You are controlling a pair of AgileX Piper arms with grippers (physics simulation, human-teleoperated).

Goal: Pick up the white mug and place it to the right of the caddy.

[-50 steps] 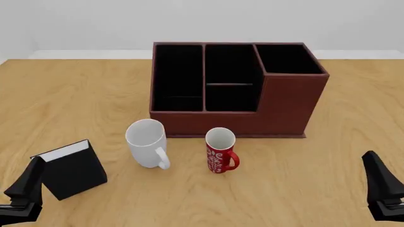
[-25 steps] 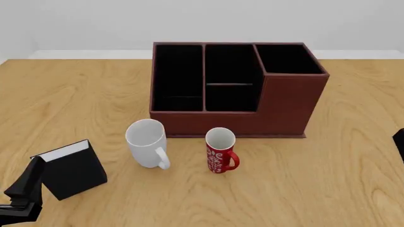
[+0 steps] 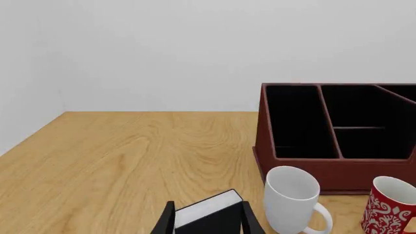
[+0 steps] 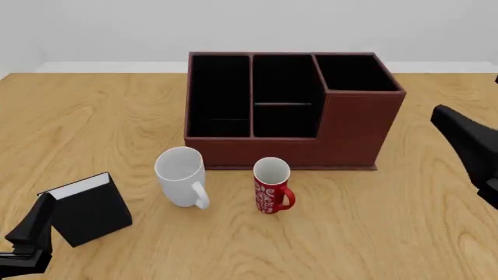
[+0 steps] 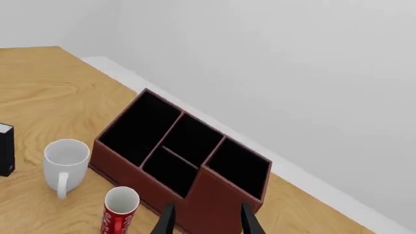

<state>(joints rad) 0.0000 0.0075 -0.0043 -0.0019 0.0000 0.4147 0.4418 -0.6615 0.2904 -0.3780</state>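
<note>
The glossy white tapered mug (image 4: 182, 177) stands upright on the wooden table (image 4: 93, 122), just before the dark reddish-brown three-compartment caddy (image 4: 290, 109), left of a red patterned mug (image 4: 272, 186). Both the left gripper (image 3: 206, 225) and the right gripper (image 5: 205, 221) hang spread apart, grasping nothing

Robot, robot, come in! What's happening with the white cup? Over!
Both jaws open, holding nothing. White mug upright before caddy, untouched. Red mug beside it, apart.

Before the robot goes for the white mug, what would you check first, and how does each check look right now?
1. White mug upright, handle toward the camera: ok.
2. Red mug apart from it: ok.
3. Wood right of the caddy bare: ok, though the right arm hangs over it.
4. Right gripper open: ok.
5. Left gripper away from the white mug: ok; it sits by the black book.
</note>
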